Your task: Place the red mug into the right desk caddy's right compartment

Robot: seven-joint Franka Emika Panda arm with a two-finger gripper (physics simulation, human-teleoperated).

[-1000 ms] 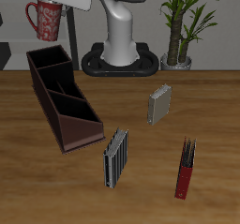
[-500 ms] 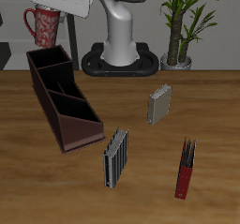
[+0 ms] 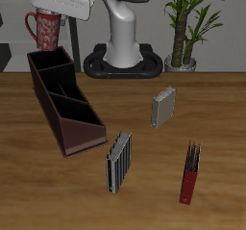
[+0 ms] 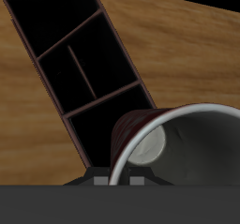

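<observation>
The red mug (image 3: 45, 29), speckled pale with a loop handle, hangs upright in my gripper (image 3: 60, 12), which is shut on its rim. It is held above the back end of the right desk caddy (image 3: 63, 99), a long dark maroon box with dividers. The right compartment (image 3: 50, 62), squarish and tall-walled, lies directly under the mug with a small gap between them. In the wrist view the mug's grey-white inside (image 4: 178, 157) fills the near field and the caddy (image 4: 80, 64) lies below it, with the right compartment (image 4: 98, 132) partly hidden by the mug.
Two books stand on the table, a plain grey one mid-table (image 3: 164, 106) and a black-and-grey striped one nearer the front edge (image 3: 118, 162). A slim red book (image 3: 190, 174) stands near the front. The robot base (image 3: 123, 51) and a potted plant (image 3: 184, 27) are at the back.
The mug and gripper have shifted slightly toward the caddy's back end and lowered a little over the last second.
</observation>
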